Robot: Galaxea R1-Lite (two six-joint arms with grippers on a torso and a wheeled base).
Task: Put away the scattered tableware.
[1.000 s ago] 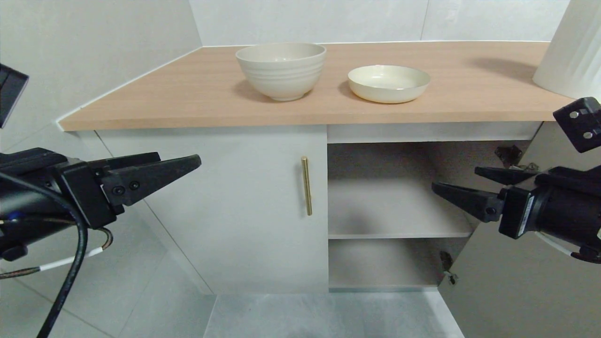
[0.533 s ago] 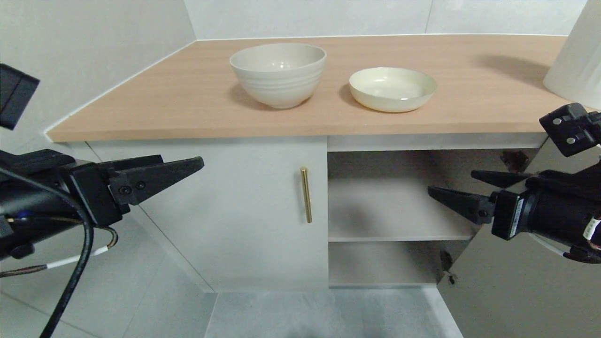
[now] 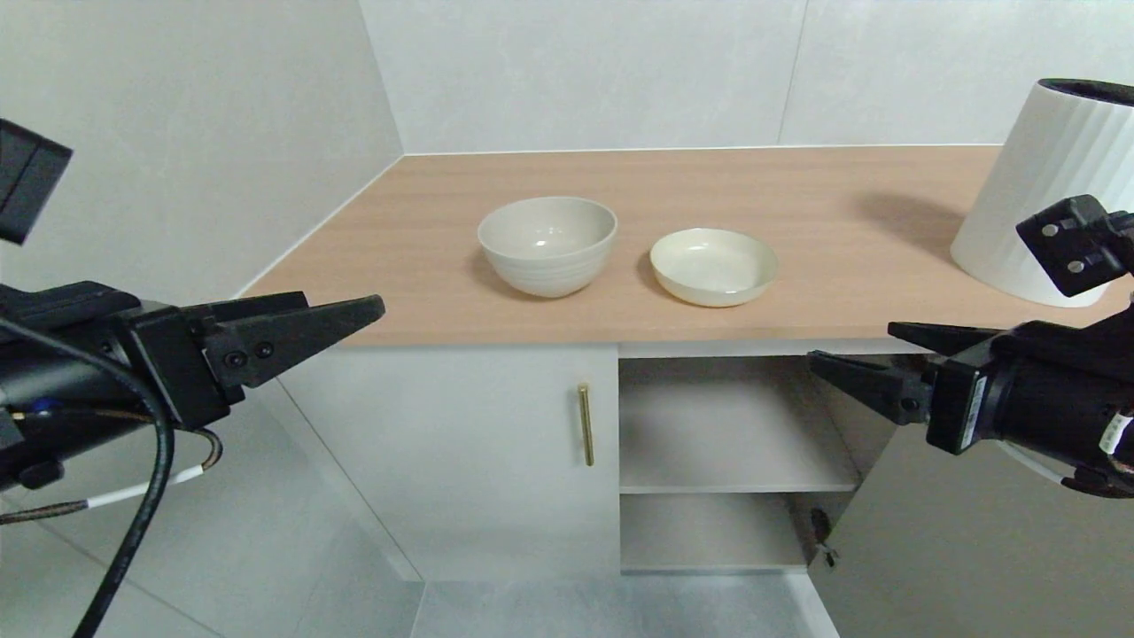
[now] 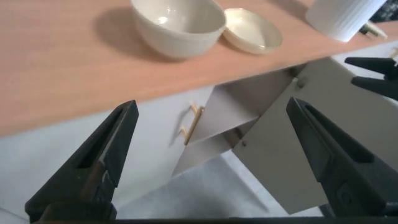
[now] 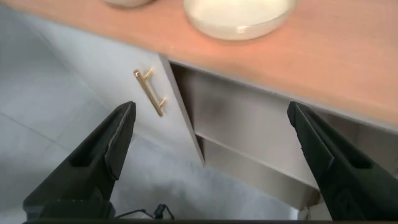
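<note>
A deep cream bowl and a shallow cream dish sit side by side on the wooden counter, near its front edge. My left gripper hovers open in front of the counter's left end, about level with its top and holding nothing. My right gripper is open too, level with the open cupboard's upper edge. The left wrist view has the bowl and dish beyond its gripper. The right wrist view has the dish above its gripper.
Below the counter the right cupboard door stands open, baring two shelves. The left door is shut and has a brass handle. A tall white ribbed container stands at the counter's right end, and walls close in behind and to the left.
The whole head picture has shifted: the counter now sits lower and farther off, so the camera moved. Bowl and dish keep their places on the counter. Both grippers stay open.
</note>
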